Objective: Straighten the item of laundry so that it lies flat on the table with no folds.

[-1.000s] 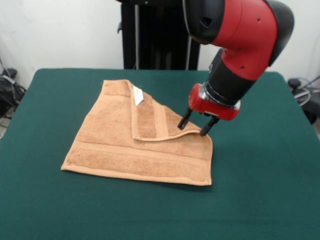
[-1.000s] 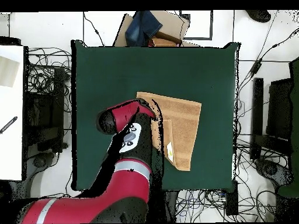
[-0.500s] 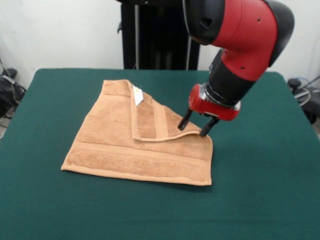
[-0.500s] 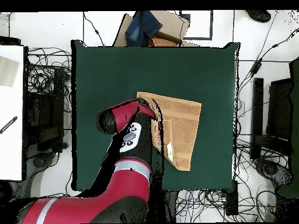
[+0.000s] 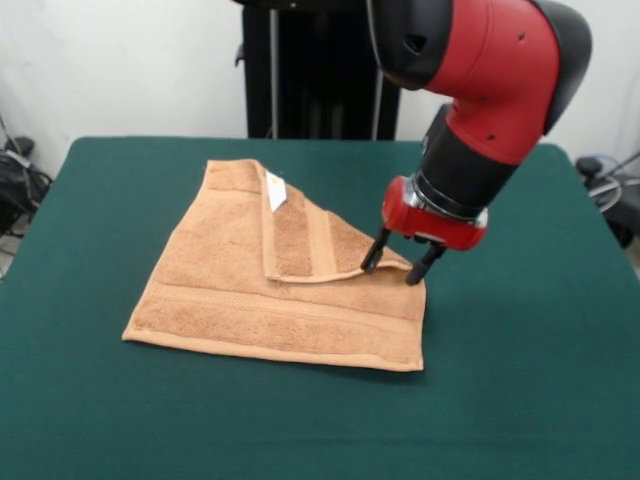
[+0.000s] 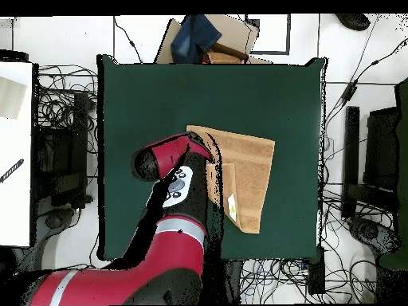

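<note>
Front view, entry: two black fingers [image 5: 372,257] of the red and black arm's gripper [image 5: 396,267], spread apart, tips down at the towel's folded corner. One fingertip touches the curled edge of the flap; the other stands just beside the towel's right edge, over the cloth or the surface, which of the two cannot be told. Nothing is clamped between them.

Item: small light-brown terry-cloth towel [image 5: 250,290] with woven border bands, lying on the large dark green cloth-covered surface [image 5: 520,380]. One corner is folded over onto the towel's middle, forming a triangular flap whose point ends at the fingers. The rest of the towel lies flat.

Item: small white tag [image 5: 276,190], on the flap's upper end, well apart from the fingers, near the towel's far edge.

Overhead view: the arm covers one side of the towel [image 6: 247,171]; the tag [image 6: 232,205] shows near the towel's lower corner.
</note>
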You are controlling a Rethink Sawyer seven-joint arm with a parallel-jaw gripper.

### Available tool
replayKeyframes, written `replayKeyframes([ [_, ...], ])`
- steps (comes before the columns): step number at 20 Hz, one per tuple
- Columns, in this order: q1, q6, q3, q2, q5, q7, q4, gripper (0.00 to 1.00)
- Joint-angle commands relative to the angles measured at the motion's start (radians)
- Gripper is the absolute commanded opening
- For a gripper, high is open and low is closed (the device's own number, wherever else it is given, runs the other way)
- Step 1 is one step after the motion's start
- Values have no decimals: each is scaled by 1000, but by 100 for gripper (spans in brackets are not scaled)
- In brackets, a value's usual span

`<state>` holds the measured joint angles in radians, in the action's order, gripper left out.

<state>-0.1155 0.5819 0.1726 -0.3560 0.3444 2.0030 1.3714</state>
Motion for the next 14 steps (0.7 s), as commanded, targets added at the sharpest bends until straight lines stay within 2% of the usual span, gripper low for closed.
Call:
replayKeyframes([
  [1,15,-82,-14,26,-48,206,-17,100],
  [5,-2,-63,13,61,-38,212,-43,100],
  [10,-20,28,48,151,-28,197,-124,100],
  [14,-23,47,55,173,-31,182,-136,100],
])
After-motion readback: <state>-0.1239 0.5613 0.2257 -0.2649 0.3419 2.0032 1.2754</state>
